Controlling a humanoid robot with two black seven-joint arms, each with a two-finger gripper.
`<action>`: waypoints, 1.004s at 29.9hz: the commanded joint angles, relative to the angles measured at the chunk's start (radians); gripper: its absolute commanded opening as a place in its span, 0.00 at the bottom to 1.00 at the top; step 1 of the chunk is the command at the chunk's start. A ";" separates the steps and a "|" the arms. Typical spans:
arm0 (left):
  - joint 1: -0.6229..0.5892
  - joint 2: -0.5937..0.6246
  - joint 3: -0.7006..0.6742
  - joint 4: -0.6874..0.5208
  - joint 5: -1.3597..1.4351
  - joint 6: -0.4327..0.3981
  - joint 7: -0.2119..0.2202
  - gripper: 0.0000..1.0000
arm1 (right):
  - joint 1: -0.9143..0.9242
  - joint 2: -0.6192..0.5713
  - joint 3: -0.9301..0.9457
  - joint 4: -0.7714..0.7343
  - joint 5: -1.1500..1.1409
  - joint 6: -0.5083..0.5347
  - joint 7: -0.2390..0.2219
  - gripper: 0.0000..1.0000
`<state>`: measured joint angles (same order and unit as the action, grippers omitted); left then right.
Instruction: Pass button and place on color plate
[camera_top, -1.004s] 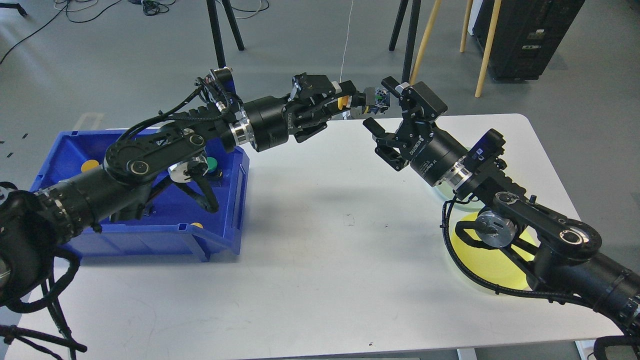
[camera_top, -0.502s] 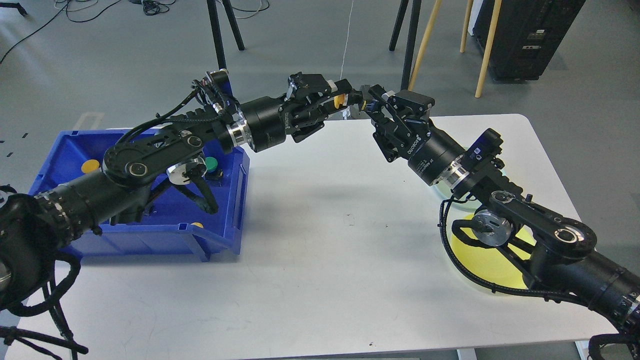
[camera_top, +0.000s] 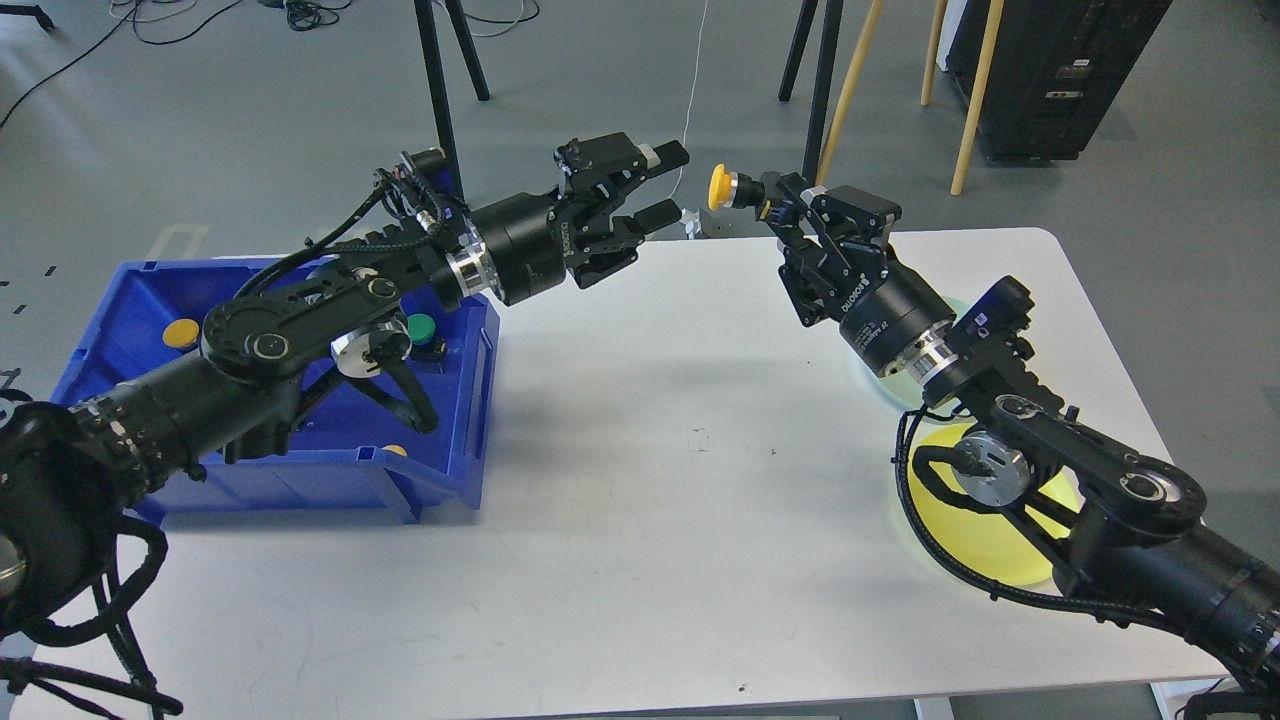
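Starting at far left: a blue bin (camera_top: 470, 400) sits on a white table (camera_top: 640, 520), w/ a few spare buttons inside, incl. a yellow one (camera_top: 180, 333) and a green one (camera_top: 421, 326). Left arm reaches over the bin toward table centre; left gripper (camera_top: 668, 184) hangs above the table's far edge, fingers spread apart, nothing between them. Just right of it, apart and not touching, is the button (camera_top: 719, 187): yellow cap facing left, dark body behind. Right gripper (camera_top: 768, 196) is clamped on that dark body, holding it in the air above the far edge. Further right, under the right arm, a yellow plate (camera_top: 985, 545) lies on the table, partly hidden; a pale green plate (camera_top: 890, 385) shows behind the wrist. Progress, judged: handover looks done, button sits w/ right gripper only. Left to do: carry it down to the yellow plate, which matches its cap, and release.
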<state>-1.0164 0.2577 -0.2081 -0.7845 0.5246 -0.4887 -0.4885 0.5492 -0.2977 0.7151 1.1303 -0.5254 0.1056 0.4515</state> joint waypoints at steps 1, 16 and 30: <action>0.002 0.021 -0.002 0.001 0.000 0.000 0.000 0.97 | -0.167 -0.014 0.124 0.086 0.013 -0.052 -0.010 0.00; -0.030 0.445 0.052 -0.140 0.688 0.000 0.000 0.97 | -0.788 -0.202 0.403 0.318 0.556 -0.190 -0.175 0.00; -0.016 0.436 0.102 0.080 1.238 0.000 0.000 0.97 | -0.778 -0.187 0.411 0.338 0.564 -0.156 -0.189 1.00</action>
<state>-1.0338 0.7308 -0.1368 -0.7707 1.7490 -0.4888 -0.4889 -0.2375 -0.4849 1.1095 1.4543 0.0378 -0.0673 0.2624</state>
